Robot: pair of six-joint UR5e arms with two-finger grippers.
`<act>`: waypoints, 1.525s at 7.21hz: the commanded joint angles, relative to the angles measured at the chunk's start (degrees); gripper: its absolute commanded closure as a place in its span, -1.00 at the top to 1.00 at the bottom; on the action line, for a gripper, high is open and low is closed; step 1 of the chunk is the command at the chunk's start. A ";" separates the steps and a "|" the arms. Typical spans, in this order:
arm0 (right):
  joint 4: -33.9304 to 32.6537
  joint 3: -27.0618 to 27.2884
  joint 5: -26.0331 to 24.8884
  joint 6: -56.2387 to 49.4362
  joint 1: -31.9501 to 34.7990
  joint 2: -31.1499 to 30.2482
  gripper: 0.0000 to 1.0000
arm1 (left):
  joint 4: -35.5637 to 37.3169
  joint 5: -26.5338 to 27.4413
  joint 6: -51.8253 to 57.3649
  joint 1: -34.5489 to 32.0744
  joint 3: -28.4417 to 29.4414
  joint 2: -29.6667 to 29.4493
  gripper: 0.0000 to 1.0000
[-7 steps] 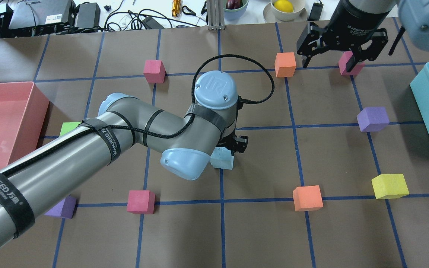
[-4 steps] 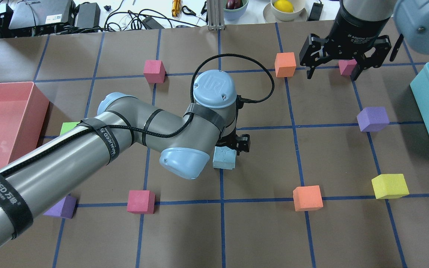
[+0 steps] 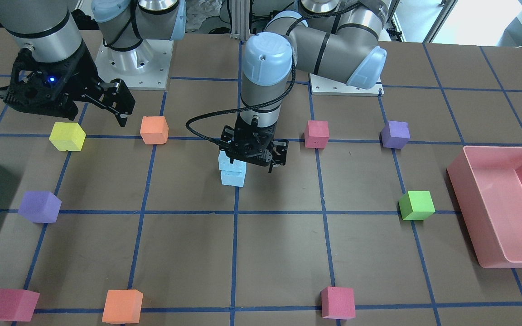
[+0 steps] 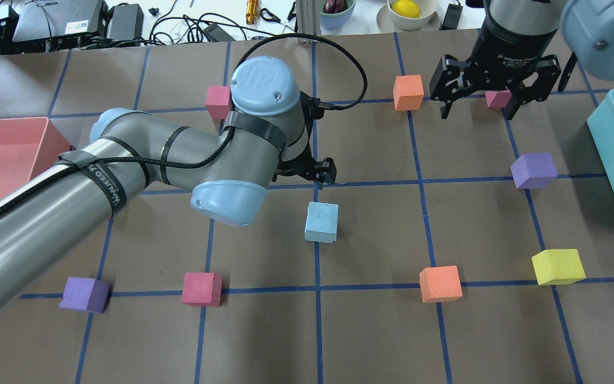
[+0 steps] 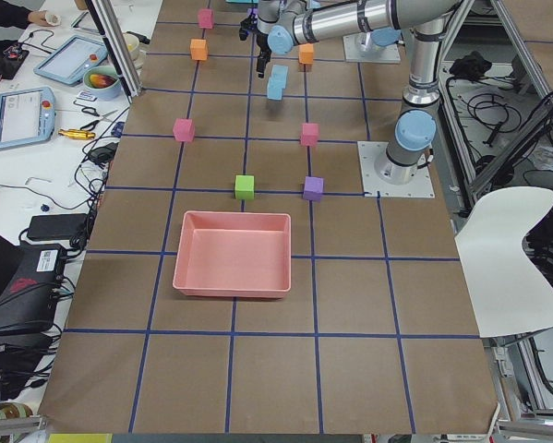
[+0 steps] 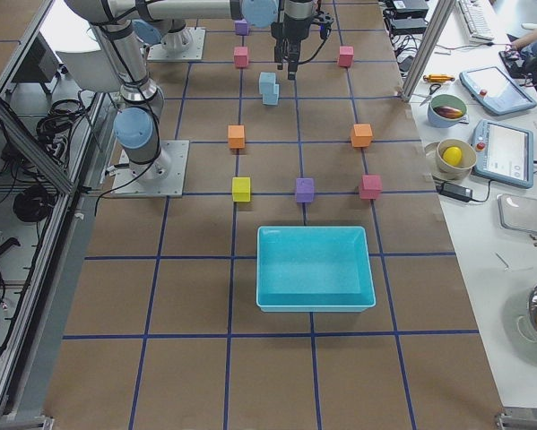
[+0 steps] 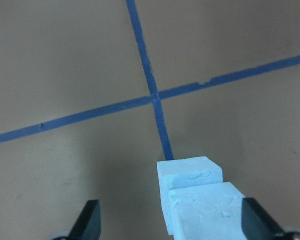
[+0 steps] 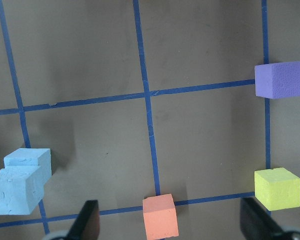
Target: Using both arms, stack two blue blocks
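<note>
Blue blocks (image 3: 232, 172) stand stacked just beside the central tape crossing (image 4: 315, 184); the left gripper (image 3: 253, 158) hangs over it, fingers spread. Well apart from it, the right gripper (image 4: 476, 106), labelled "2F Adaptive", is likewise spread; a bowl (image 4: 413, 20) holds a lemon (image 4: 406, 7).

The blue blocks (image 4: 322, 221) are matt foam with cracked, pitted faces, the table (image 4: 477, 330) is dull brown paper crossed by blue tape (image 4: 317, 320), the left arm (image 4: 46, 218) smooth grey metal with glossy plastic caps (image 4: 260, 87), the pink bin (image 3: 510, 203) shiny plastic.
</note>
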 commanded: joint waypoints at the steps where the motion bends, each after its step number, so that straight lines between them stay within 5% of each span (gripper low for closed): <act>1: 0.01 0.01 0.10 -0.01 -0.08 0.00 1.00 | -7.86 0.42 11.35 7.26 1.92 4.08 1.00; 4: 0.01 0.01 0.54 -0.88 -0.08 0.00 1.00 | -25.70 -0.02 20.19 19.47 10.78 8.57 1.00; 6: 0.01 0.18 2.21 -0.97 -0.08 0.00 1.00 | -31.25 0.68 18.71 21.18 14.85 11.20 1.00; 11: 0.01 0.27 2.03 -0.98 -0.08 0.00 1.00 | -30.23 0.95 13.51 21.53 13.81 13.58 1.00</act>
